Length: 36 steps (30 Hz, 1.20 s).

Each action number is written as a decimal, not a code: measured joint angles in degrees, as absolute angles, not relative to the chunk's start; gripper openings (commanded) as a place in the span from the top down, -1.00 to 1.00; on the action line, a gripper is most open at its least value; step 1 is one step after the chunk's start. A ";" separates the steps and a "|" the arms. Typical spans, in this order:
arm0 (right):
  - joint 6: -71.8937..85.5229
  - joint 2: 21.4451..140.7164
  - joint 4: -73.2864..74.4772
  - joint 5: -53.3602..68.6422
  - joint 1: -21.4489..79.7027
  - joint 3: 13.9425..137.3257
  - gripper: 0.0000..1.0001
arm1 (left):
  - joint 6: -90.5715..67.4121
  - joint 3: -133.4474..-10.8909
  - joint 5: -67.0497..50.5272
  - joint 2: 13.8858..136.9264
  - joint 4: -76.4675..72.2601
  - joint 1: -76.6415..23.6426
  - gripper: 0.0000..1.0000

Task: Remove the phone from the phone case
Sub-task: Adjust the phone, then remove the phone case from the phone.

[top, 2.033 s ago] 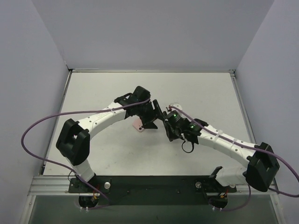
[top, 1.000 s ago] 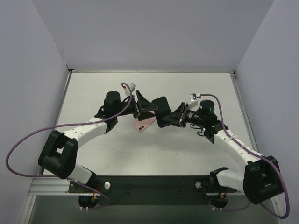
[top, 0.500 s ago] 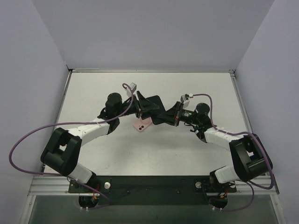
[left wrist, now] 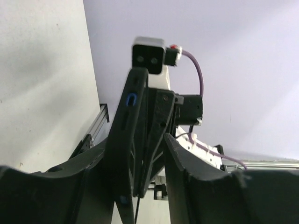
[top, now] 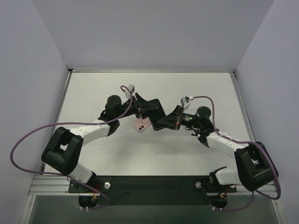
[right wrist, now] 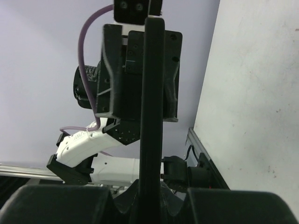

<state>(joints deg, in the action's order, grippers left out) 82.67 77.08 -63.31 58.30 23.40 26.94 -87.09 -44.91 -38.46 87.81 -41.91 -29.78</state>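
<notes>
The black phone case (top: 155, 112) hangs in the air between the two arms, above the table. My right gripper (top: 164, 120) is shut on its right end. In the right wrist view the case (right wrist: 153, 93) stands edge-on, pinched between the fingers of my right gripper (right wrist: 150, 186). My left gripper (top: 145, 108) is open and straddles the case's other end. In the left wrist view the case (left wrist: 131, 135) lies against one finger of my left gripper (left wrist: 140, 154), with a gap to the other finger. The pink phone (top: 141, 124) lies back-up on the table, just below the case.
The white table (top: 93, 93) is walled by pale panels at the back and both sides. A metal rail (top: 149, 186) with the arm bases runs along the near edge. Purple cables (top: 28, 135) loop off both arms.
The case has been raised higher above the pink phone, which stays on the table. Both wrists have turned to face each other. The left gripper has moved onto the case's left end.
</notes>
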 measured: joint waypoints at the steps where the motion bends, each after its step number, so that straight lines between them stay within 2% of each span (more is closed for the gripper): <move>1: 80.77 75.64 -61.30 58.24 23.44 26.98 1.00 | -87.46 -44.84 -38.20 87.94 -42.00 -29.80 0.14; 4: 73.58 71.16 -52.42 58.00 23.97 27.53 1.00 | -88.25 -44.86 -37.78 88.73 -42.30 -29.78 0.41; 5: 70.94 70.00 -48.75 57.76 24.21 28.38 1.00 | -88.42 -44.88 -37.85 89.03 -42.33 -29.80 0.71; 7: 67.66 68.40 -41.30 57.21 24.40 30.39 1.00 | -87.83 -44.99 -38.24 89.38 -43.09 -29.85 1.00; 8: 66.74 67.83 -38.44 57.08 24.45 31.46 0.78 | -87.20 -45.08 -38.44 89.38 -44.07 -29.85 1.00; 10: 64.49 66.92 -34.17 56.90 24.45 33.45 -0.11 | -86.89 -45.50 -38.74 89.38 -45.43 -29.87 1.00; 13: 59.55 66.26 -27.92 55.88 24.43 35.83 -0.86 | -87.70 -45.80 -38.59 89.49 -45.43 -29.82 1.00; 15: 57.17 65.34 -24.38 54.78 24.21 35.73 -0.86 | -88.90 -45.76 -38.22 89.73 -45.52 -29.47 1.00; 18: 55.83 61.36 -19.99 52.38 23.53 34.26 -0.74 | -90.08 -45.71 -38.00 89.86 -45.60 -29.02 1.00; 19: 55.88 59.57 -18.87 51.37 23.20 33.87 -0.57 | -90.13 -45.71 -37.98 89.86 -45.60 -28.95 1.00; 24: 59.22 53.04 -20.36 48.38 22.09 31.31 -0.13 | -89.80 -45.71 -37.95 89.47 -44.47 -28.91 1.00; 25: 60.38 52.58 -21.28 47.97 22.02 30.61 0.04 | -89.78 -45.69 -37.93 89.21 -44.07 -28.88 1.00; 29: 66.13 52.36 -26.35 46.87 21.80 27.18 0.37 | -89.65 -45.67 -37.87 88.73 -43.92 -28.88 1.00; 31: 68.69 52.29 -28.95 46.68 21.80 25.80 0.37 | -88.95 -45.45 -37.71 88.73 -43.75 -28.88 1.00; 34: 70.85 51.90 -30.74 45.82 21.78 24.73 0.14 | -89.21 -45.04 -37.67 88.73 -43.55 -28.88 1.00; 36: 72.07 51.75 -31.20 44.86 21.78 24.05 0.16 | -89.43 -44.97 -37.67 88.71 -43.62 -28.88 1.00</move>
<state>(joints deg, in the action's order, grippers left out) 72.07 51.75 -31.20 44.86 21.78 24.05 -89.43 -44.97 -37.67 88.71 -43.62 -28.88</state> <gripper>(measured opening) 0.412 0.237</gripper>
